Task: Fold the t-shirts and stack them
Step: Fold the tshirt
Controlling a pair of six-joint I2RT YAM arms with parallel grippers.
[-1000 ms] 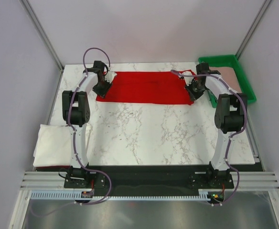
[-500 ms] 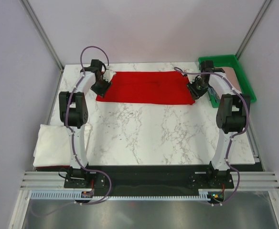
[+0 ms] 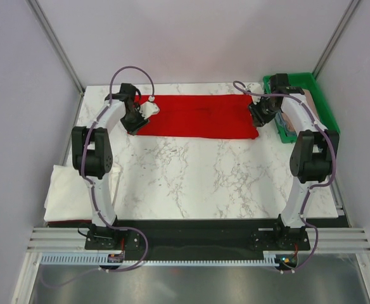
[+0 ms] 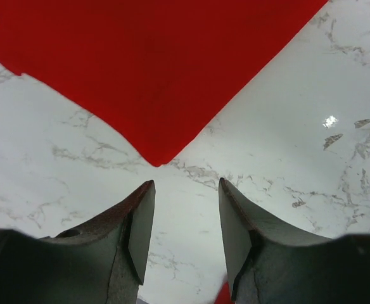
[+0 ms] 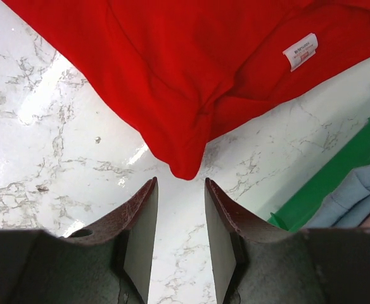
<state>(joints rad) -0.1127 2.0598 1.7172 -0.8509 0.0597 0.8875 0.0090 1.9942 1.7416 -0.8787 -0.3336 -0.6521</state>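
Observation:
The red t-shirt [image 3: 197, 116] lies folded into a long flat rectangle at the back of the table. My left gripper [image 3: 134, 119] is at its left end, open and empty; in the left wrist view [image 4: 186, 183] a pointed red corner [image 4: 156, 155] lies just past the fingertips. My right gripper [image 3: 260, 114] is at its right end, open and empty; in the right wrist view [image 5: 180, 182] a rumpled red corner [image 5: 186, 168] sits just ahead of the jaws, with the white neck label [image 5: 301, 50] further off. A folded white t-shirt [image 3: 77, 192] lies at the near left. A dusty-pink shirt [image 3: 305, 101] lies in the tray.
A green plastic tray [image 3: 327, 120] stands at the back right, right beside the right arm; its edge shows in the right wrist view [image 5: 337, 174]. The enclosure walls stand close on the left, right and back. The marble tabletop [image 3: 204, 177] spreads out in front of the red shirt.
Both arms have risen a little. The left gripper stayed at the shirt's left end and the right gripper moved back and right beside the tray. The red shirt has barely shifted.

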